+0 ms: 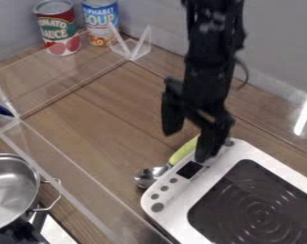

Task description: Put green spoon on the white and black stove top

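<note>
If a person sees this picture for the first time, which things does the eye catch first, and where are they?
The black gripper stands out at centre, pointing down with jaws open just above the green spoon. The spoon lies on the wooden table against the white and black stove top, lower right. A steel pot sits lower left, two cans upper left.

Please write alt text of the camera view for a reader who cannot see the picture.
A black robot gripper, jaws open and pointing down, hangs just above a green spoon lying on a wooden table against the edge of a white and black stove top. A steel pot sits at lower left, two cans at the back.
</note>
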Available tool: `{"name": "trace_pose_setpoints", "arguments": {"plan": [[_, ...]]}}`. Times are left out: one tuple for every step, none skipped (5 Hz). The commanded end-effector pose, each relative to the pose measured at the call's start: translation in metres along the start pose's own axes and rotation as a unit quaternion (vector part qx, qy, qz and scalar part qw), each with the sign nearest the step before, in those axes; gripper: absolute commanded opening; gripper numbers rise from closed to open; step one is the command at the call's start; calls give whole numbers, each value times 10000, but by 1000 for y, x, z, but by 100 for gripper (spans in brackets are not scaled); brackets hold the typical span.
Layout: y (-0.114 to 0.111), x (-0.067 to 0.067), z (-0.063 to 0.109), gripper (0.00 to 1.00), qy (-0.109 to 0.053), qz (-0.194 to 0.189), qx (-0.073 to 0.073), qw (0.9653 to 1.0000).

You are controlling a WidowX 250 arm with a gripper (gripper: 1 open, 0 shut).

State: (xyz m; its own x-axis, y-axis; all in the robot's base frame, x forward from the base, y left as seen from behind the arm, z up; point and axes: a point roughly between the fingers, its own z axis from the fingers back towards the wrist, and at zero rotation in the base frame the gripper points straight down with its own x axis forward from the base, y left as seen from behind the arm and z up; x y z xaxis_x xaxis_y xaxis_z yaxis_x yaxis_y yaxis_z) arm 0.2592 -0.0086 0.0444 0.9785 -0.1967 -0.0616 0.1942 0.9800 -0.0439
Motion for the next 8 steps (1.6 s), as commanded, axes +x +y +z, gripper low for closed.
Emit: {"name": "trace_pose_setpoints", "arguments": {"plan": [[-4, 13, -3, 100, -259, 251, -3, 9993], [-8, 21, -6, 100, -381, 502, -81, 9980], [-13, 22, -3, 100, -374, 473, -149, 9981], [-19, 23, 1, 100, -333, 485, -232, 9980], [-26, 18, 2, 100, -304, 523, -299, 9977], [-30, 11, 3, 100, -266, 564, -357, 9974], [-36, 5, 1, 100, -238, 598, -404, 9971], [-35, 1, 0, 100, -234, 614, -441, 9969]]}}
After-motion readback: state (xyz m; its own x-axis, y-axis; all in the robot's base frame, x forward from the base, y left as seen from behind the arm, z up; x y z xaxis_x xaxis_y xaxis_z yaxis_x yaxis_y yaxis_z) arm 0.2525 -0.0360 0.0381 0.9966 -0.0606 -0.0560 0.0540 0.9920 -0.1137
